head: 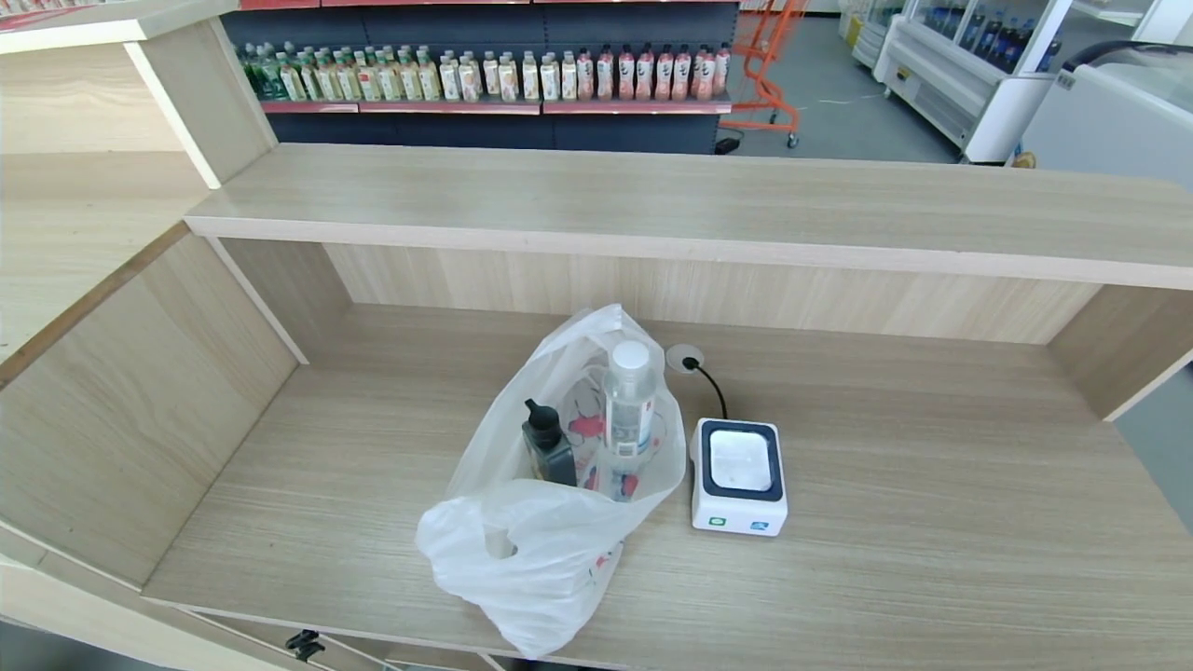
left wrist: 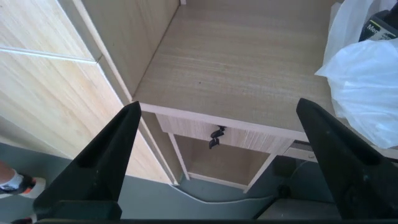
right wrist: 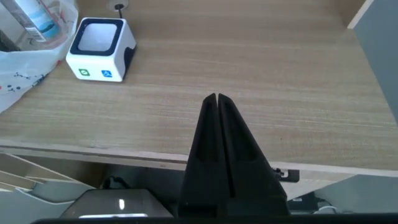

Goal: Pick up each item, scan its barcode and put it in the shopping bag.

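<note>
**Bag, bottles and scanner on the counter**

Bag (head: 550, 550), white and thin, lies at the lower centre of the head view, near the front edge of the wooden counter (head: 932, 522), its mouth open toward the back. Two bottles stand inside it: a dark bottle (head: 548, 447) with a spout cap on the left, and a taller clear bottle (head: 629, 401) with a white cap on the right, its top rising above the plastic. Just to the right of the bag, touching or nearly touching it, sits the white scanner (head: 738, 475), window facing up. A black cable (head: 710, 382) runs from it to a hole in the counter behind.

Left gripper (left wrist: 217, 102) hangs above the counter's front edge, with the bag off to one side. Its fingers (left wrist: 106, 162) are spread wide and hold nothing. Right gripper (right wrist: 216, 99) hangs above the front edge farther along, well apart from the scanner. Its fingers (right wrist: 227, 155) are pressed together with nothing between them.

Upper frame: a shelf (head: 485, 75) lined with drinks.
</note>
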`<state>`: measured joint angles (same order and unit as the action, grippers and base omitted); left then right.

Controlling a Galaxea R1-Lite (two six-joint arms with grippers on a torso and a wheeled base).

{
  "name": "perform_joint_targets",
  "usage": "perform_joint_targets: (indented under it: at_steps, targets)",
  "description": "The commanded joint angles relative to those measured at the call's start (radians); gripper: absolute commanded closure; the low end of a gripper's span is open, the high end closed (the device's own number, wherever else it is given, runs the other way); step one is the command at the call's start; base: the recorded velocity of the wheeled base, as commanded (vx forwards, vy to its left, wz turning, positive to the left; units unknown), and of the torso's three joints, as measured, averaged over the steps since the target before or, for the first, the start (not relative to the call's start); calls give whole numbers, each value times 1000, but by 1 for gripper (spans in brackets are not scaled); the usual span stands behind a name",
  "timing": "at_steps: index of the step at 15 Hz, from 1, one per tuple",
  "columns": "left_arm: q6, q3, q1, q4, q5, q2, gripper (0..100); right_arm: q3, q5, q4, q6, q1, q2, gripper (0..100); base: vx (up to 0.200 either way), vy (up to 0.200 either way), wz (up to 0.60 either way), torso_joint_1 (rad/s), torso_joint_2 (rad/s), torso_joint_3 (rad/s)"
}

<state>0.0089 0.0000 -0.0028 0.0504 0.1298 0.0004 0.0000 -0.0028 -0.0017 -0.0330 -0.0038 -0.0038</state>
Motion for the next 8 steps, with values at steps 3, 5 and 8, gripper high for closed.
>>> perform_joint_targets:
  at_steps: [3, 5, 8]
  targets:
    - [0, 0, 1, 0, 1, 0, 0, 0, 0, 0, -1, 1, 4, 100, 0, 0, 0, 0, 0, 0]
    - [0, 0, 1, 0, 1, 0, 0, 0, 0, 0, 1, 1, 4, 100, 0, 0, 0, 0, 0, 0]
    - [0, 0, 1, 0, 1, 0, 0, 0, 0, 0, 1, 1, 4, 100, 0, 0, 0, 0, 0, 0]
